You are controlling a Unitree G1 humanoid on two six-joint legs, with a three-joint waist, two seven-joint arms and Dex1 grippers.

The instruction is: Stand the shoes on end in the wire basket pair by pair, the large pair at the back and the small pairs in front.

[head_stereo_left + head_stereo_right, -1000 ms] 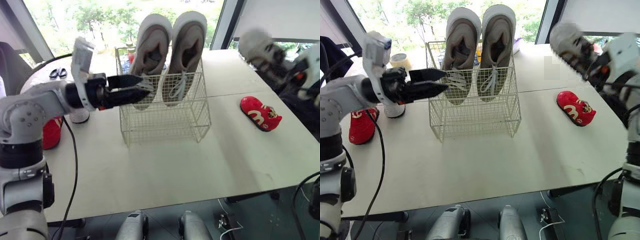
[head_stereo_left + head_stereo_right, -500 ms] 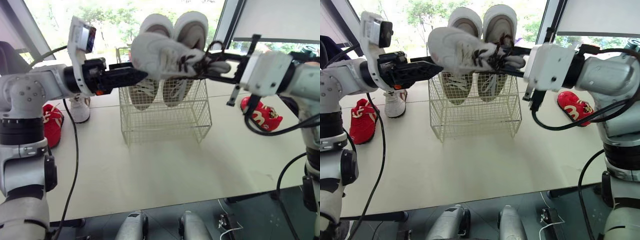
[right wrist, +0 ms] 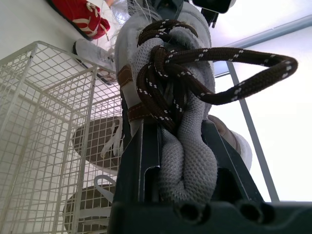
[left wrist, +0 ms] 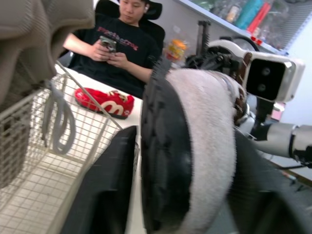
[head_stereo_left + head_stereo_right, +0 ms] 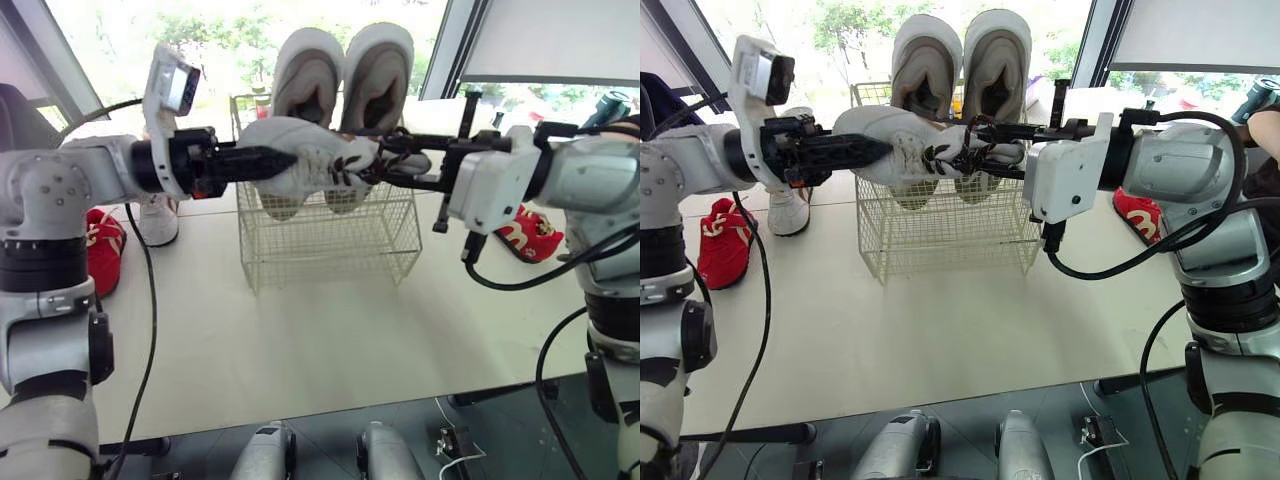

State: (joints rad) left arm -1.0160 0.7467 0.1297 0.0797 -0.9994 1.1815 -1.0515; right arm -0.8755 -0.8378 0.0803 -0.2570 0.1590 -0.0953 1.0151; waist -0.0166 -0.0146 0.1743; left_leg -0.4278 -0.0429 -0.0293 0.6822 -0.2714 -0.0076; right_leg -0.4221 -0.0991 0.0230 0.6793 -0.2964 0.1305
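Observation:
A small white shoe [image 5: 315, 160] with brown laces hangs level in the air in front of the wire basket's [image 5: 330, 240] top edge. My right gripper [image 5: 990, 150] is shut on its grey collar, as the right wrist view shows [image 3: 181, 139]. My left gripper [image 5: 280, 158] is closing on the toe; its fingers [image 4: 109, 185] are on both sides of the white toe cap [image 4: 204, 146]. A large beige pair [image 5: 340, 85] stands on end at the back of the basket. On the table lie a red shoe [image 5: 1137, 212] at the right, a red shoe [image 5: 102, 258] at the left and a white shoe [image 5: 160, 220].
A person [image 4: 122, 44] sits beyond the table's right side, holding a phone, close to the right-hand red shoe [image 4: 105, 100]. The table's front edge [image 5: 330, 400] runs below the basket. A black cable [image 5: 148, 330] hangs from my left arm.
My right arm swung in from the far right with the white shoe and held it in front of the basket. My left gripper began closing on its toe.

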